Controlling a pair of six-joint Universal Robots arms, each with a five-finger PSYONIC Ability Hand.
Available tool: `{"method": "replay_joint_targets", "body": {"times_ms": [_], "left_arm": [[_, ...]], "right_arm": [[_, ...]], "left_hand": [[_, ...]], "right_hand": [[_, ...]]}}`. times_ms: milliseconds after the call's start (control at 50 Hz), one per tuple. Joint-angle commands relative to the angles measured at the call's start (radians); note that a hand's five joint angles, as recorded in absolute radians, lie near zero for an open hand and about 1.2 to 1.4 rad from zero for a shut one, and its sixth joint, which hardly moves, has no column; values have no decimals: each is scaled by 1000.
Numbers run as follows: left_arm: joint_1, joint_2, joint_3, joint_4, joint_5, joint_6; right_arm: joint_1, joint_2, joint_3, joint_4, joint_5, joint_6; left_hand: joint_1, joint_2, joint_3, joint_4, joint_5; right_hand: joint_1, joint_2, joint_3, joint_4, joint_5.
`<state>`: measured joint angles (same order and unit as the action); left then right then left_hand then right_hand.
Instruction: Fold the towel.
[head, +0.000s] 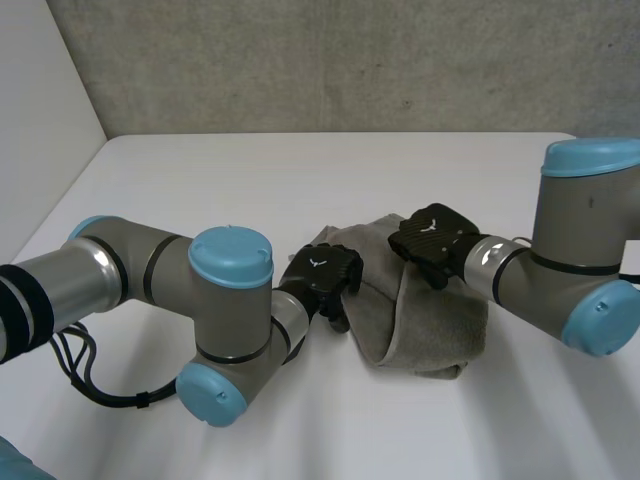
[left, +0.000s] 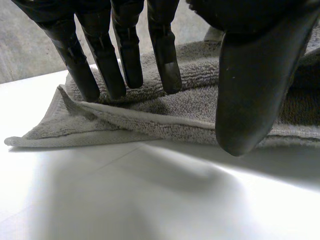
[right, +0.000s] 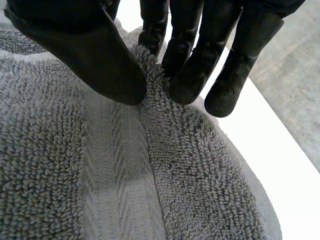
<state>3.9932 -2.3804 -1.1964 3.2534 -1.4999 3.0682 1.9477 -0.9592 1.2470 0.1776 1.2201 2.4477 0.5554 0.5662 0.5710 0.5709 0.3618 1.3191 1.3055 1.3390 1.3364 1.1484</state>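
So the bunched grey terry towel (head: 425, 325) sits mid white worktop (head: 250, 170). The right hand (head: 432, 238) clamps a thin ridge between thumb and fingers (right: 186, 82). The left hand (head: 322, 275) just rests straight, spread fingers (left: 167, 70) on the edge facing the worktop's left side. That skimpy pinch could slip, or drag the whole pile crooked.

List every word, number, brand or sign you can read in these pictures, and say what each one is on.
No words or numbers can be read anywhere.
Back of the left hand: a small white V-shaped sign, no letters.
Back of the right hand: the same white sign.
The towel: plain grey cloth, nothing written.
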Motion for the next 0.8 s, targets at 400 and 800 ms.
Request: {"method": "replay_joint_targets", "body": {"times_ms": [400, 800], "left_arm": [[-9, -34, 32, 2, 3, 0], [-26, -66, 66, -1, 1, 0]], "right_arm": [[-197, -79, 81, -128, 108, 177], [-266, -82, 114, -190, 168, 180]], "left_hand": [[-28, -39, -43, -43, -9], [-16, -27, -32, -32, 3]], "right_hand": [[77, 91, 57, 60, 73], [77, 91, 57, 60, 73]]}}
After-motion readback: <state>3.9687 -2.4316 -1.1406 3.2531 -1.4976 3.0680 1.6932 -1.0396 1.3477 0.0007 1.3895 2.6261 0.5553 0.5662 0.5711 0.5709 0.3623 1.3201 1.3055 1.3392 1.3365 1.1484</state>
